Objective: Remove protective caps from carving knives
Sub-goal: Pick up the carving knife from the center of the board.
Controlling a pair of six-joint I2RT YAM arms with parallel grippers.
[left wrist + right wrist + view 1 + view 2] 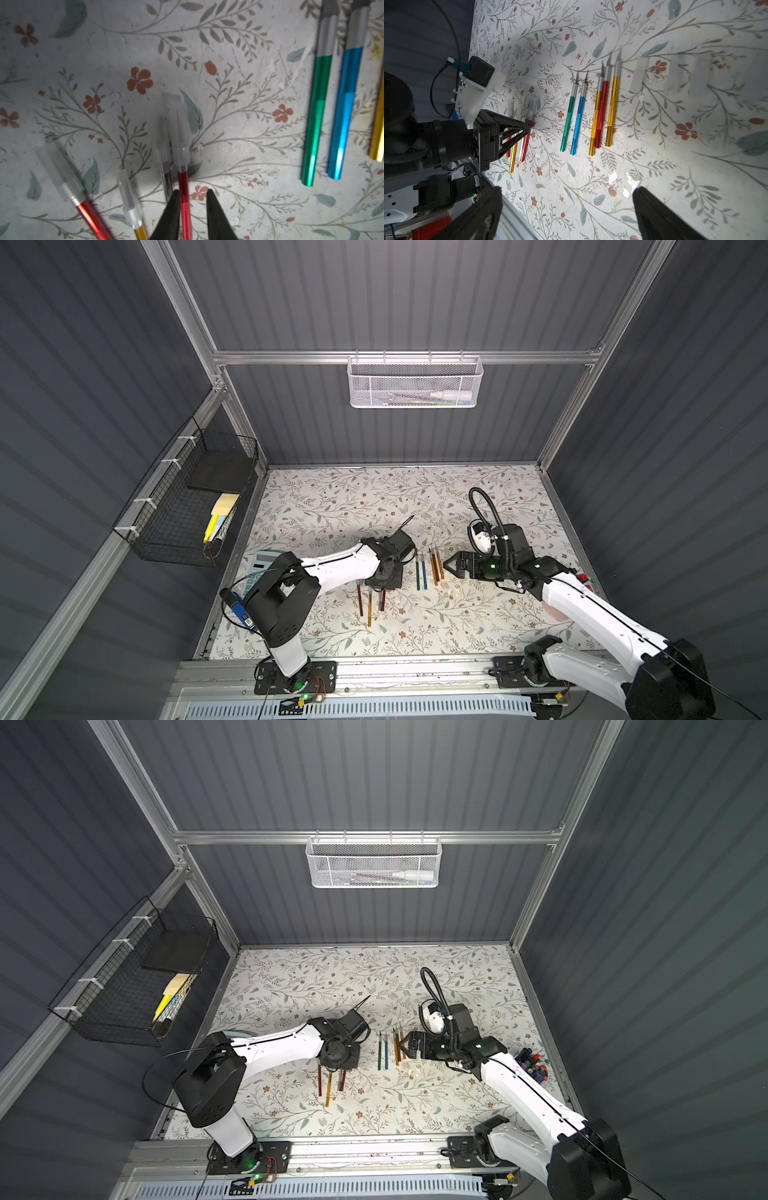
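1. The left tool (193, 192), jaws narrowly parted, straddles the slim red metallic carving knife (184, 207) on the floral-patterned table (249, 116), daylight showing on one side.
2. Its clear plastic protective cap (180, 133) is still on; light and slick, it is probably best pinched mid-sleeve while the stiff handle is held.
3. The right tool (569, 188) hangs wide open, empty.

Enclosure comprised grey ribbed walls (395, 294), aluminium frame (407, 357), floral tabletop (353, 497), white mesh basket (374, 385) at rear, black wire basket (174, 522) at left.
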